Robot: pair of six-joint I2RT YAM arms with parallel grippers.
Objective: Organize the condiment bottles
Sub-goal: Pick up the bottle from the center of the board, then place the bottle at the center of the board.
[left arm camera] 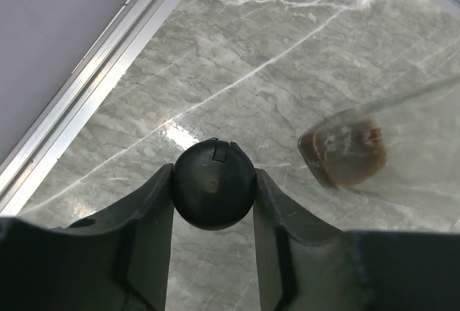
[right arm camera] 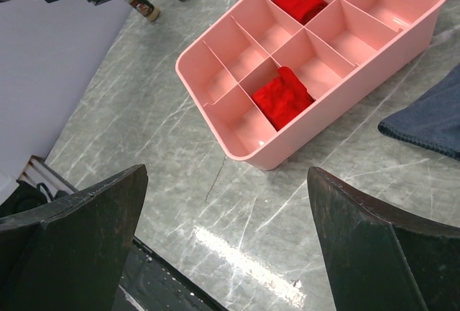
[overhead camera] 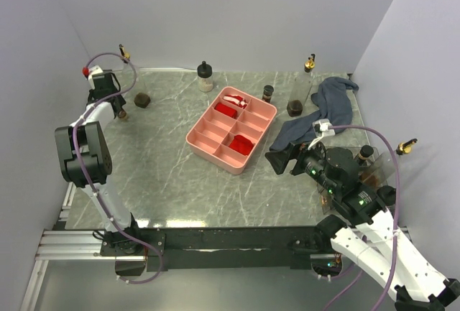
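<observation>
One black cap [left arm camera: 214, 185], probably bottle's, clamped in left tool [left arm camera: 214, 190]; body hidden.

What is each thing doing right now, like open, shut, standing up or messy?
left gripper: shut on the black-capped bottle
right gripper: open, empty
pink tray: no bottles in it
blue-grey cloth: crumpled
cream bottle: upright, capped
tall clear bottle by the cloth: upright
</observation>
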